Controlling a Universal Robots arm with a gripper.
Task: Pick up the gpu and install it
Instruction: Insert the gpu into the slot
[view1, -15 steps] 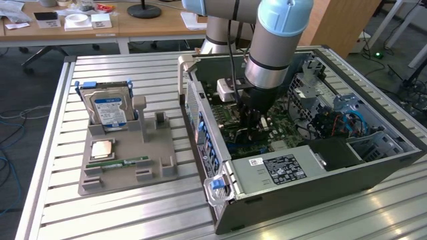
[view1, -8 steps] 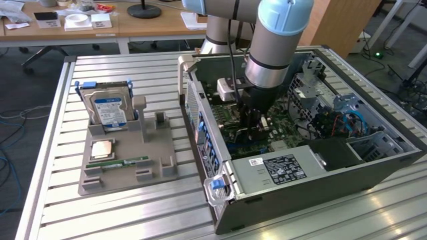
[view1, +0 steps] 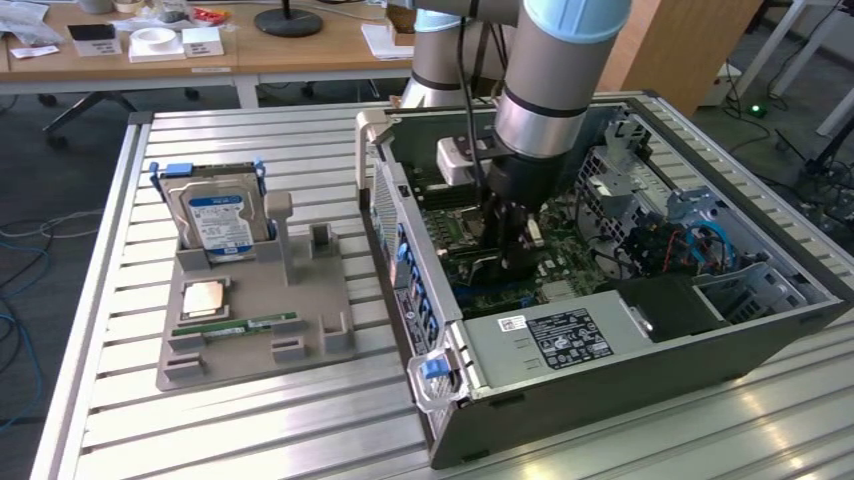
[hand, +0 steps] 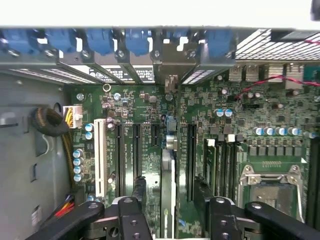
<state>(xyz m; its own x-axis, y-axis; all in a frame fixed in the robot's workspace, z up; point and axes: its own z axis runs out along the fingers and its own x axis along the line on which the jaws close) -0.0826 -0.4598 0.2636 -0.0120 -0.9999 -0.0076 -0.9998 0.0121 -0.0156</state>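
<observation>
While the gpu (hand: 168, 192) stands on edge between the fingers (hand: 138, 192), it sits low over the motherboard (hand: 250, 125), its thin edge lined up among the long expansion slots (hand: 136, 150). The gripper (hand: 169, 200) is part open around the gpu, one dark finger clear of each flat face, the card's top edge running up toward the case's rear wall and its blue latches (hand: 100, 40). Just beside the card, a black slot (hand: 100, 155) lies on each side. Whether the card's edge has entered a slot, I cannot tell.

From the exterior view, the arm (view1: 561, 60) reaches straight down into the open case (view1: 627, 300), and the gripper (view1: 514, 255) is deep inside, close above the green board. Well apart, on the exterior view's left, a grey tray (view1: 254, 345) rests on the slatted table (view1: 200, 440). A hard drive (view1: 220, 220) stands upright at the tray's far end, a cpu (view1: 202, 298) lies flat nearer, and a memory stick (view1: 238, 326) lies along the tray just below it.
</observation>
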